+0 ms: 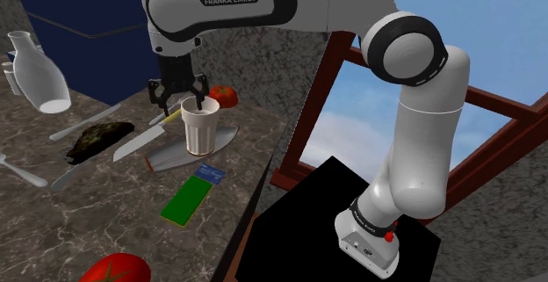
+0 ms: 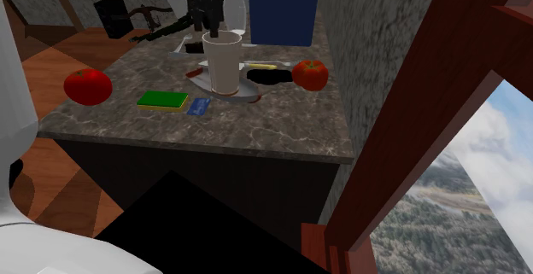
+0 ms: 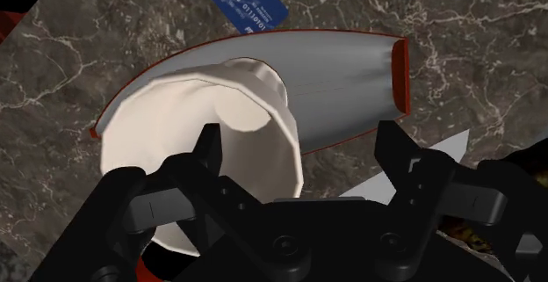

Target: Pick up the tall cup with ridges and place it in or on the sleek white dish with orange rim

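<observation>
The tall cream ridged cup (image 1: 200,131) stands upright on the flat pale dish with an orange-red rim (image 1: 227,137), near the counter's edge. In the second exterior view the cup (image 2: 225,66) sits on the dish (image 2: 254,96) with the black gripper (image 2: 210,25) just above its rim. My gripper (image 1: 185,104) is open at the cup's mouth. In the wrist view one finger hangs over the cup's opening (image 3: 202,118) and the other stands outside its wall, over the dish (image 3: 347,69). The gripper (image 3: 299,153) clasps nothing.
On the marble counter lie a red tomato (image 1: 222,95) behind the dish, a second tomato (image 1: 114,270) near the front, a green sponge (image 1: 186,199), a blue card (image 1: 209,174), a knife (image 1: 140,140), a dark lump (image 1: 98,138) and a white jug (image 1: 39,76).
</observation>
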Robot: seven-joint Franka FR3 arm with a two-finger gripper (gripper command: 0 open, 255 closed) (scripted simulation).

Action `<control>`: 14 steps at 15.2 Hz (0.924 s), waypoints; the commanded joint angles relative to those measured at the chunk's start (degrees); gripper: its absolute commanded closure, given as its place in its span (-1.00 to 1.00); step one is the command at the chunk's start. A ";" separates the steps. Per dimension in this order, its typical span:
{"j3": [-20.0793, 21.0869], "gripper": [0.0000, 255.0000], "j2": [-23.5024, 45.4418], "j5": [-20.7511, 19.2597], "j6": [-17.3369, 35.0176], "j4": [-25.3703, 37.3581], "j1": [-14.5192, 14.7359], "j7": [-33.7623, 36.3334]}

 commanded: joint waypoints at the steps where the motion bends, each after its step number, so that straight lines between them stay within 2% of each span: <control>1: 0.00 -1.00 0.00 0.00 0.00 0.00 0.00 0.00; 2: 0.00 -1.00 0.00 0.00 0.00 0.00 0.00 0.00; 6: -0.04 -1.00 1.54 -0.23 -7.98 9.51 0.20 0.14; 14: -0.04 -1.00 1.54 -0.23 -7.98 9.51 0.20 0.14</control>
